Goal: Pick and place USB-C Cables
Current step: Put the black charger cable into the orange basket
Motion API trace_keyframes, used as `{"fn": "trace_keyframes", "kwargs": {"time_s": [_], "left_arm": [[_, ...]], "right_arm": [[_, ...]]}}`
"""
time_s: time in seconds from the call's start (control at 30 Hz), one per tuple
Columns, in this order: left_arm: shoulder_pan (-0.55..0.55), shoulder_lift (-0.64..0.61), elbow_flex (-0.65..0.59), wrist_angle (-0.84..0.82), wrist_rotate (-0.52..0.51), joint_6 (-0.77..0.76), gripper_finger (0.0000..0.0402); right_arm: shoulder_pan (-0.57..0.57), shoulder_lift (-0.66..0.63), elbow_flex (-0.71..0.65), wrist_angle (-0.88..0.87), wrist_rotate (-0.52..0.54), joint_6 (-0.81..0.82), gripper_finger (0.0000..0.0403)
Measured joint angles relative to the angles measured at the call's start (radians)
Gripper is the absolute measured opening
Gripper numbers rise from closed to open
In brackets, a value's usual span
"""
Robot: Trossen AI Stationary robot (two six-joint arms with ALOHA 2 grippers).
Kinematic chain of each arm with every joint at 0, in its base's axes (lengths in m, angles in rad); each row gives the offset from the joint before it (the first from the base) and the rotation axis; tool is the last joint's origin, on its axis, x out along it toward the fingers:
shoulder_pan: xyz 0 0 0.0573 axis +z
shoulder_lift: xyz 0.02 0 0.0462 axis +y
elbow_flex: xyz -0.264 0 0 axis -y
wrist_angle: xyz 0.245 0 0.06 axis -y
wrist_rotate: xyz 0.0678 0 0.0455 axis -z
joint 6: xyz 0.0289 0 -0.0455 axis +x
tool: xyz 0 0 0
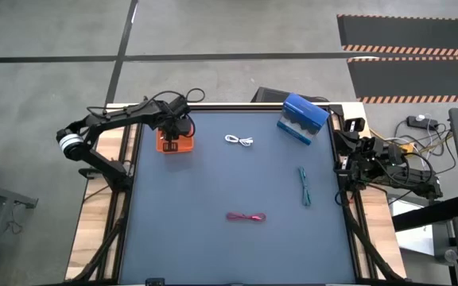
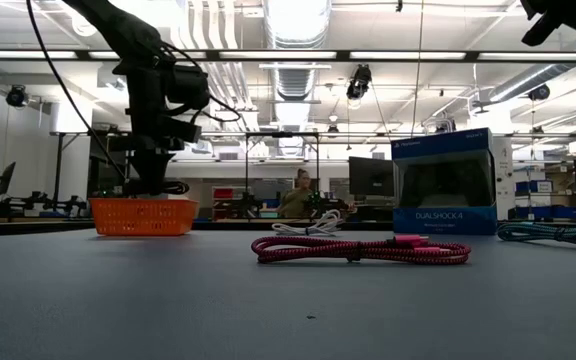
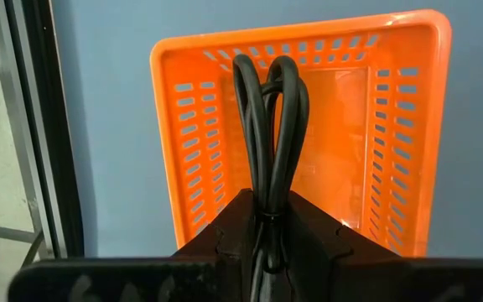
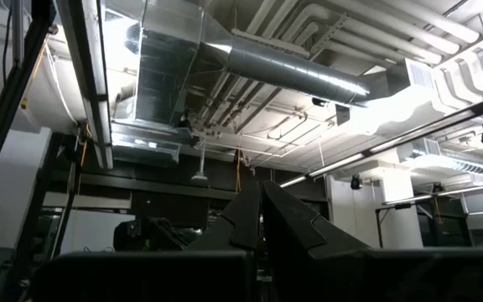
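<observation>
My left gripper (image 3: 271, 216) is over the orange tray (image 3: 183, 151) near the table's far left corner and is shut on the black cable (image 3: 271, 101). In the high view this gripper (image 1: 173, 132) covers part of the tray (image 1: 176, 147). The white cable (image 1: 239, 141), teal cable (image 1: 304, 187) and red-pink cable (image 1: 246, 217) lie flat on the blue mat. The low view shows the red-pink cable (image 2: 360, 249) closest to the camera. My right gripper (image 4: 262, 210) is shut on nothing; it is parked off the table's right edge and points up at the ceiling. My left gripper pinches the black cable bundle between its two fingers at the bundle's bound part (image 3: 272, 210), coming from above and pointing down. The looped end (image 3: 268, 71) reaches out past the fingers over the tray's inside. Whether it rests on the tray floor, I cannot tell.
A blue box (image 1: 302, 119) stands by the far right corner of the mat and shows upright in the low view (image 2: 443, 182). Wooden strips border the mat on both sides. The right arm (image 1: 368, 159) sits folded beyond the right edge. A person (image 2: 296, 195) stands far behind the table.
</observation>
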Motion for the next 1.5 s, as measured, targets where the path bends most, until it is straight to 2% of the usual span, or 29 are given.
{"fn": "trace_keyframes", "kwargs": {"time_s": [0.53, 0.77, 1.5], "left_arm": [[0.000, 0.000, -0.022, 0.004, 0.000, -0.001, 0.0040], [0.000, 0.000, -0.083, 0.070, 0.000, -0.001, 0.0040], [0.000, 0.000, -0.134, 0.158, 0.001, -0.012, 0.0040]], "right_arm": [[0.000, 0.000, 0.000, -0.003, 0.000, -0.003, 0.0009], [0.000, 0.000, 0.000, -0.003, 0.000, -0.003, 0.0009], [0.000, 0.000, 0.000, -0.008, 0.017, -0.008, 0.0009]]}}
